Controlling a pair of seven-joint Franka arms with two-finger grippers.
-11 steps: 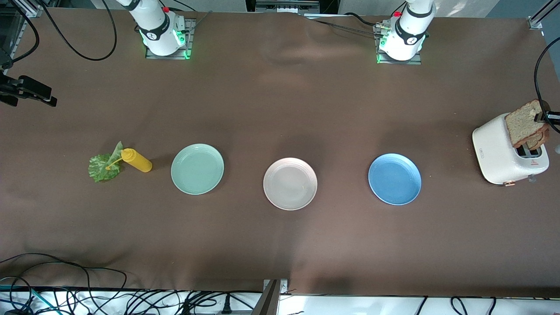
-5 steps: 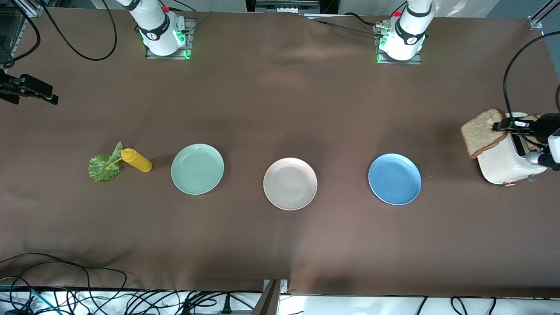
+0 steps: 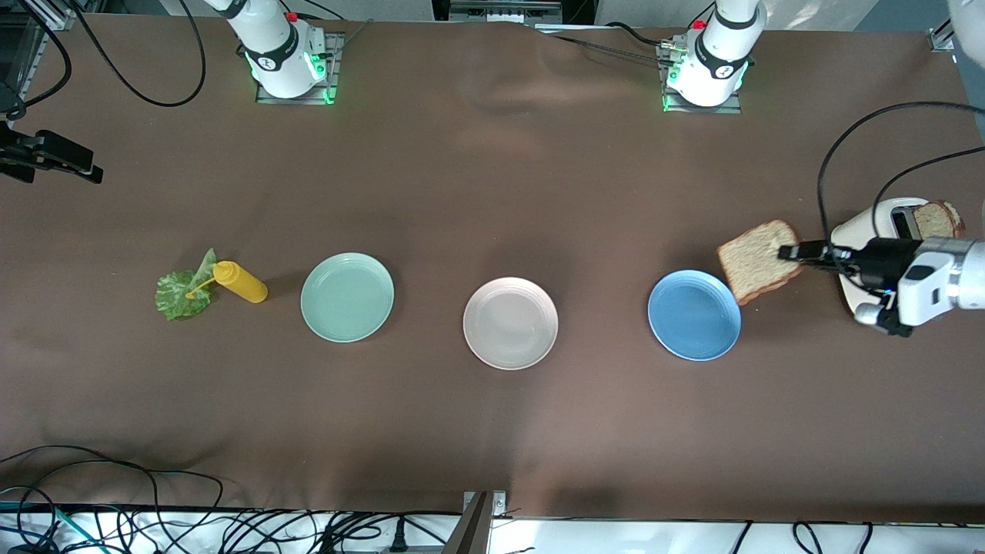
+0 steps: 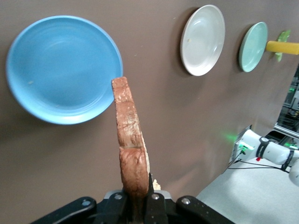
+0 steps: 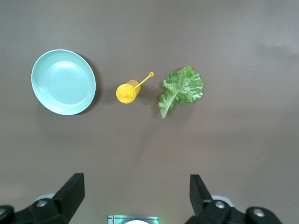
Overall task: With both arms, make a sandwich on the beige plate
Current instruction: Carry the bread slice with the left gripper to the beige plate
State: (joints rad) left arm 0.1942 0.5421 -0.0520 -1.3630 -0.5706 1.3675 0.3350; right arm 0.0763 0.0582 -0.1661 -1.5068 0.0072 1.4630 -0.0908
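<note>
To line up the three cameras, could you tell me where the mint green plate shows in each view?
Front view: the mint green plate lies between the yellow bottle and the beige plate.
Left wrist view: farthest in the plate row, seen at a slant.
Right wrist view: beside the bottle.
Shared landmark: the yellow bottle, in all three views.

Beige plate (image 3: 510, 323) bare on top, open tablecloth (image 3: 492, 431) all round it. Mint plate (image 3: 347, 297) and blue plate (image 3: 694, 315) flank it, each well apart. Yellow bottle (image 3: 242, 282) upright just beside lettuce leaf (image 3: 183, 292), crowding access from mint-plate side. Toaster (image 3: 873, 231) with second slice (image 3: 935, 219) stands at left arm's end. Held bread slice (image 3: 758, 260) hangs over blue plate edge.
</note>
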